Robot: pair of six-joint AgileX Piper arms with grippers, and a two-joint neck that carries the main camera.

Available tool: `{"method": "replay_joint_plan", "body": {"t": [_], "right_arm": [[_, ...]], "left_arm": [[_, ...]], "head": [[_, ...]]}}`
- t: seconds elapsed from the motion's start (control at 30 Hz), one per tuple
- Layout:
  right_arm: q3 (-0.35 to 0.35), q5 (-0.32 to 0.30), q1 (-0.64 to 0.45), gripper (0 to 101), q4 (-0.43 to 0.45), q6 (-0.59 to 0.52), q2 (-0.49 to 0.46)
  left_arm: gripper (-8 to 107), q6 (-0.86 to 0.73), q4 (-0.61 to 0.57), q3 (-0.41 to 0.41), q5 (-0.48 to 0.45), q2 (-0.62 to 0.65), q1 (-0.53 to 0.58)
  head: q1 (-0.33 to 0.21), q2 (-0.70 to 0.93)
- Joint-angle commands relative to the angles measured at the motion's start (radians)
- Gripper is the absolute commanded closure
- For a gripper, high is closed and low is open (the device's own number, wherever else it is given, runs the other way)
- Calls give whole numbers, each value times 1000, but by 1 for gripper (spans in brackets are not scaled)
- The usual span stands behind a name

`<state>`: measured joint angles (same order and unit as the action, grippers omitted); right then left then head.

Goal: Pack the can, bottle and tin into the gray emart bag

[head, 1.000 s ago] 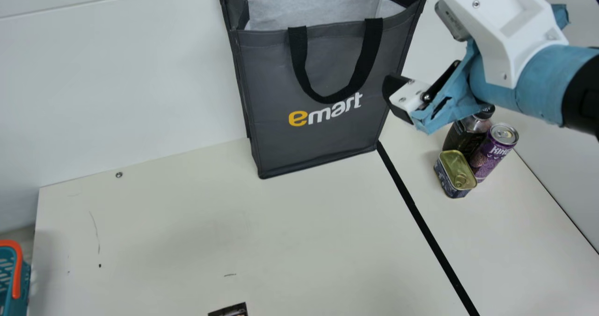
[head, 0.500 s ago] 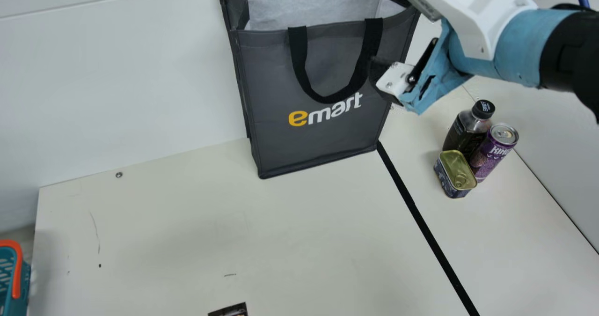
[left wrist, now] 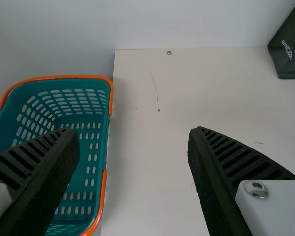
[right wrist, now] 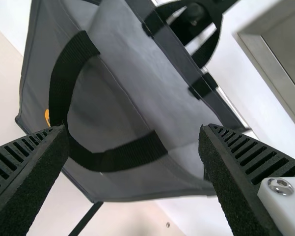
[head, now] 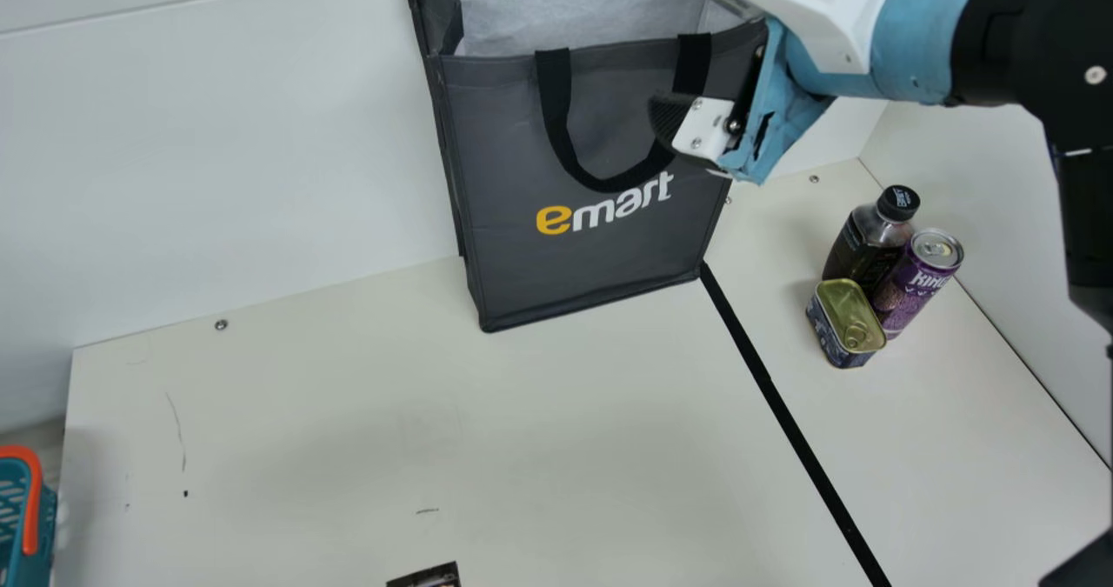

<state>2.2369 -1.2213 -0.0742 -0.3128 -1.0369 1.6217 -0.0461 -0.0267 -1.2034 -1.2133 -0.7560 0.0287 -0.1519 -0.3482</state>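
Fingers of the right gripper (right wrist: 133,129) were spread wide by the gray emart bag (head: 591,261), whose rim (head: 617,55) was best pinched beside the handle (head: 555,100); can (head: 910,298), bottle (head: 861,252) and tin (head: 842,313) were grouped on the table (head: 348,430)

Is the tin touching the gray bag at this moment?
Apart: the main view shows cream table and a black line between the tin and the bag.

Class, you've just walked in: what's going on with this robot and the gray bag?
The robot's right gripper, open and holding nothing, hovers by the gray emart bag, near its front handle. The can, bottle and tin are together on the table, not yet packed. The left gripper is open and empty too, near a teal basket.
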Motion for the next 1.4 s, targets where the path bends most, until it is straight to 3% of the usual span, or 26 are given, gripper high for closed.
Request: {"method": "replay_joint_plan", "body": {"t": [0.0, 0.5, 1.03, 1.37], "right_arm": [[3, 1, 2, 10, -16, -32, 11], [20, 1, 12, 10, -103, -206, 107], [36, 1, 18, 10, -134, -293, 214], [25, 1, 37, 77, -136, -313, 235]], "left_arm": [[9, 0, 0, 0, 0, 0, 0], [9, 0, 0, 0, 0, 0, 0], [9, 0, 0, 0, 0, 0, 0], [9, 0, 0, 0, 0, 0, 0]], "head": [[-23, -1], [-23, -1], [-23, -1], [-23, -1]]}}
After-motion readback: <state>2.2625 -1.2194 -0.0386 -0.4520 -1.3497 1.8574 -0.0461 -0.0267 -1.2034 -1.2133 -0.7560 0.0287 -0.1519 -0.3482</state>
